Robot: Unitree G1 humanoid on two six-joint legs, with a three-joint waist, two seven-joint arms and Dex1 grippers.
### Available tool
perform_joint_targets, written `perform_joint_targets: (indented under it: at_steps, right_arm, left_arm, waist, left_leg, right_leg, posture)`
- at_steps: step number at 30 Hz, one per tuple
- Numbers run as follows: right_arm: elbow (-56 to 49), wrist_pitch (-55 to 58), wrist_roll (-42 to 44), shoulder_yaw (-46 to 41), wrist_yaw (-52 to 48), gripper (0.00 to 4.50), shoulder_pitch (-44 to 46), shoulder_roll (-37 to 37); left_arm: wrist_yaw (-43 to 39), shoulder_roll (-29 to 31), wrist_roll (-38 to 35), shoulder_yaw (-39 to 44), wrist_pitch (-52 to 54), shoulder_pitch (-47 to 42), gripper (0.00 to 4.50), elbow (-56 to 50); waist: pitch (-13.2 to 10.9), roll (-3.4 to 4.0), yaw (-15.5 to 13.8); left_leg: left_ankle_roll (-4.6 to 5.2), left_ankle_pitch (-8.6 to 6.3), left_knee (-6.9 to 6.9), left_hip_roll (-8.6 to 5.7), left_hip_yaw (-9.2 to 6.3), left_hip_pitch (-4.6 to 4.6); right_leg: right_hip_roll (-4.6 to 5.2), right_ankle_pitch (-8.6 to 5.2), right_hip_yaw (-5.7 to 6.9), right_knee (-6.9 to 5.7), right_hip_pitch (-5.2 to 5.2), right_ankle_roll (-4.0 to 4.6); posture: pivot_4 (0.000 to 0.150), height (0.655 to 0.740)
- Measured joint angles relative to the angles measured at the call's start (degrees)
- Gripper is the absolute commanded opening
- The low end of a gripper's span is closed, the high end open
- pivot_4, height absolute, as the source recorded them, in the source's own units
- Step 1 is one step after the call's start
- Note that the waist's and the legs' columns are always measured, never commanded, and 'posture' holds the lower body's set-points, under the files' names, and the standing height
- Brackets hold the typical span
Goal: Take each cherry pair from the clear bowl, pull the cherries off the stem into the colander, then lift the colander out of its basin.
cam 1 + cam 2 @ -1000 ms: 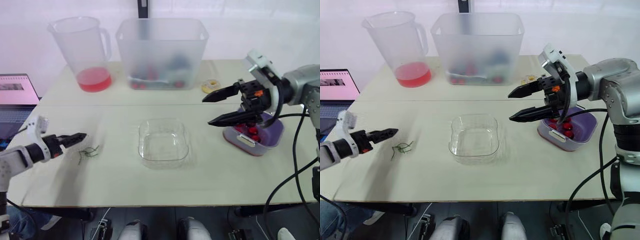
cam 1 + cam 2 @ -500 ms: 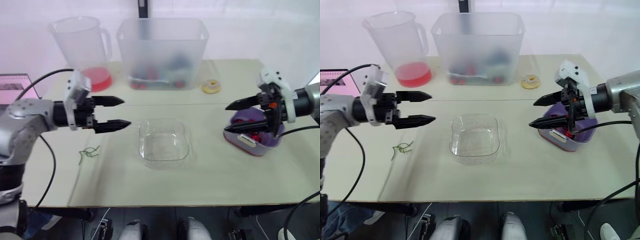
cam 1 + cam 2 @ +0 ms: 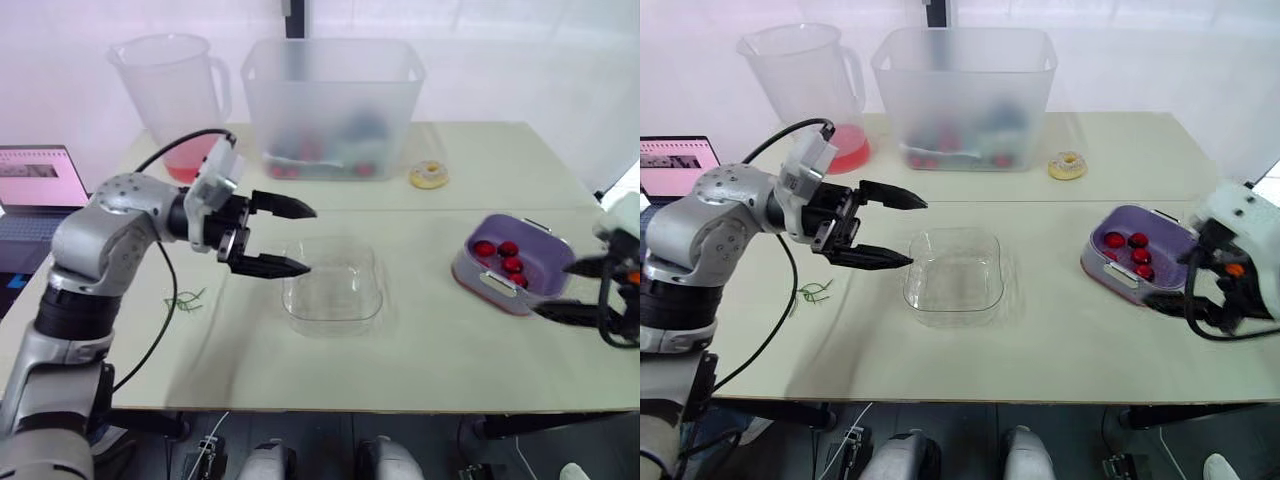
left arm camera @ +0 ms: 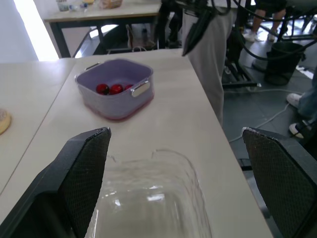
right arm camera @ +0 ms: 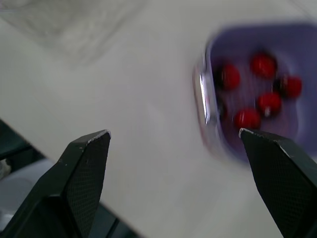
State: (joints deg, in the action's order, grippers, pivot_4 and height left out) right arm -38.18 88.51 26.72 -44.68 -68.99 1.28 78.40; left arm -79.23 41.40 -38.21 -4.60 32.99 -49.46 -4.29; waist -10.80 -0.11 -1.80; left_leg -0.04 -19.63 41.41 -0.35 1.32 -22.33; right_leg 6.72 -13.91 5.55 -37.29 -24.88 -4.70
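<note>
The clear bowl (image 3: 332,292) sits empty at the table's middle. My left gripper (image 3: 311,240) is open, its fingertips well above the bowl's left rim, holding nothing. Loose green stems (image 3: 186,300) lie on the table to the left of the bowl. The purple colander in its basin (image 3: 510,262) stands at the right and holds several red cherries (image 3: 503,257). My right gripper (image 3: 552,288) is open and empty, well above the table beside the colander's near right side. The right wrist view shows the colander (image 5: 257,89) at the upper right.
At the back stand a pitcher with red liquid (image 3: 170,95) and a large translucent bin (image 3: 333,105). A small yellow ring (image 3: 430,176) lies right of the bin. A laptop (image 3: 40,185) is off the table's left edge.
My left arm swung from the left edge near the stems to the bowl and its gripper stayed open. My right gripper drew back from above the colander toward the near right.
</note>
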Motion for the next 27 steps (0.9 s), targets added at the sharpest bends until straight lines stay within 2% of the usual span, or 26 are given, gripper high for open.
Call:
perform_joint_targets:
  at_steps: [6,10,13,19,25,27]
  right_arm:
    - [-4.6,3.6,0.0,-12.9,0.6,4.5,-11.6,-1.6]
    - [-4.9,3.5,0.7,-13.1,3.2,4.5,-9.8,-3.1]
    - [-3.8,0.6,1.6,-7.7,6.5,4.5,-4.4,-3.0]
    - [5.4,-8.2,2.8,12.8,14.4,4.5,8.2,-3.2]
    - [18.1,-20.2,0.1,32.1,17.1,4.5,17.4,-4.8]
    - [21.2,-22.5,-0.5,36.3,16.8,3.87,20.0,-5.5]
  left_arm:
    - [0.4,-1.8,0.7,-0.6,0.1,-1.9,4.44,1.8]
    - [1.5,-2.0,1.1,-0.3,0.2,-2.7,4.44,2.2]
    - [3.0,-2.2,1.4,-0.1,0.3,-2.6,4.44,2.1]
    - [8.8,-2.0,2.2,1.9,1.0,1.0,4.44,0.1]
    - [13.9,-1.2,2.2,3.7,3.1,7.3,4.44,-5.7]
    - [15.2,-1.1,2.2,4.0,3.8,8.3,4.5,-7.5]
  waist:
    - [0.0,-0.02,-0.4]
    - [0.0,-0.03,-0.3]
    - [0.0,-0.03,-0.1]
    - [0.0,-0.03,0.3]
    - [0.0,-0.06,1.1]
    - [0.0,-0.06,1.1]
  left_leg:
    - [0.05,-0.03,0.02,0.0,-0.02,0.02]
    - [0.08,-0.04,0.1,-0.01,-0.03,0.04]
    - [0.08,-0.04,0.09,0.01,-0.04,0.06]
    - [0.08,-0.04,0.09,-0.01,-0.06,0.03]
    - [0.08,-0.04,0.09,-0.04,-0.06,-0.02]
    - [0.08,-0.04,0.09,-0.03,-0.06,-0.01]
  right_leg:
    - [-0.02,0.0,-0.02,0.01,0.03,0.0]
    - [-0.02,0.0,-0.04,-0.01,0.07,0.0]
    - [-0.04,0.0,-0.06,-0.01,0.08,0.0]
    - [-0.02,-0.01,-0.07,0.02,0.07,0.0]
    - [0.03,-0.01,-0.07,0.05,0.06,0.0]
    - [0.02,-0.01,-0.06,0.04,0.05,0.0]
  posture:
    - [0.15,0.6886]
    - [0.15,0.6886]
    - [0.15,0.6886]
    - [0.15,0.6886]
    - [0.15,0.6886]
    - [0.15,0.6886]
